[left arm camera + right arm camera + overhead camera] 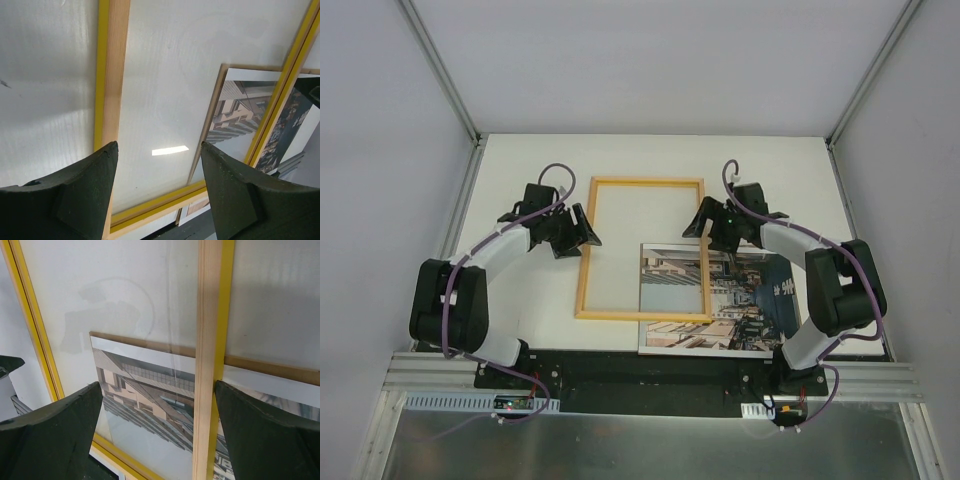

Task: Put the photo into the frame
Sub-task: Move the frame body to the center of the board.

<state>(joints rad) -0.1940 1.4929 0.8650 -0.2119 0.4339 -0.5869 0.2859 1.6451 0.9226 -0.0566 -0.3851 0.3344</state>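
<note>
- Thin yellow-edged frame lying flat on the white bench, wood-coloured back facing up. Seemingly glazed, judging by a glint of light across its opening.
- Street-scene photo, picture side up, lying at the frame's near-right corner and partly beneath it. One portion shows through the frame's opening, and the rest juts out past the right and near rails. Not yet squared up inside the frame.
- Narrow edge of a brown panel showing along the photo's far side, apparently underneath it.
- At the frame's left rail, left hand with fingers apart, gripping nothing, the rail running close by one finger.
- Over the frame's right rail, right hand with fingers apart, straddling the rail, also empty. Impossible to tell whether touching it.
- Probably one hand per long rail, so as to lift or slide the frame evenly into line with the photo.
</note>
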